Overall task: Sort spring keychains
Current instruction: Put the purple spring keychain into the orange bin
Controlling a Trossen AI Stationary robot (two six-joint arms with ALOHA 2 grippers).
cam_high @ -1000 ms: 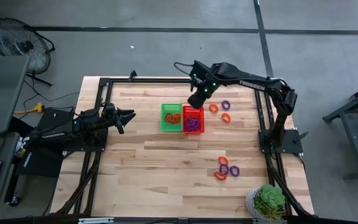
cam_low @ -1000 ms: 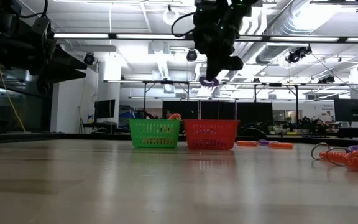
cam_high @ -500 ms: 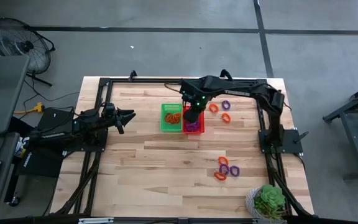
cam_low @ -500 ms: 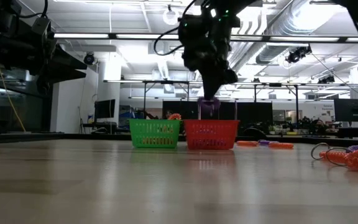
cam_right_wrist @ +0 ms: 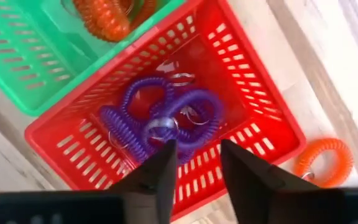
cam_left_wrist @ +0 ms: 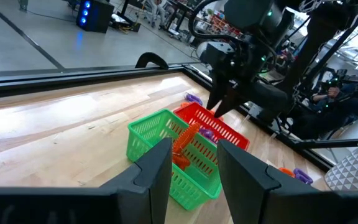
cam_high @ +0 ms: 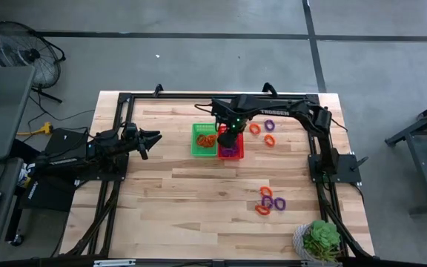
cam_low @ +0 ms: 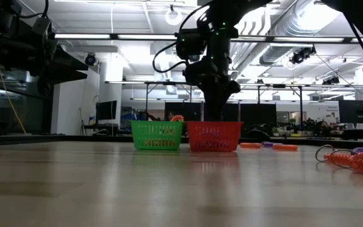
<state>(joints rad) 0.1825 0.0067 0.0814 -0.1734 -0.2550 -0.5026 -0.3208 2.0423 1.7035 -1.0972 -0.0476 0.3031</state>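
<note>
My right gripper stands open just above the red basket, its fingers pointing down with nothing between them. Purple spring keychains lie in a heap on that basket's floor. The green basket stands against the red one's left side and holds orange keychains. Loose orange and purple keychains lie on the table to the right of the baskets, and more lie nearer the front. My left gripper waits open at the table's left, clear of everything.
The two baskets stand side by side at the middle of the table's far half. A potted plant sits at the front right corner. Black frame rails run along the table's edges. Bare wood lies in front of the baskets.
My right gripper has moved down to just over the red basket. The purple keychain that hung from its fingertips now lies in that basket and no longer shows below them.
</note>
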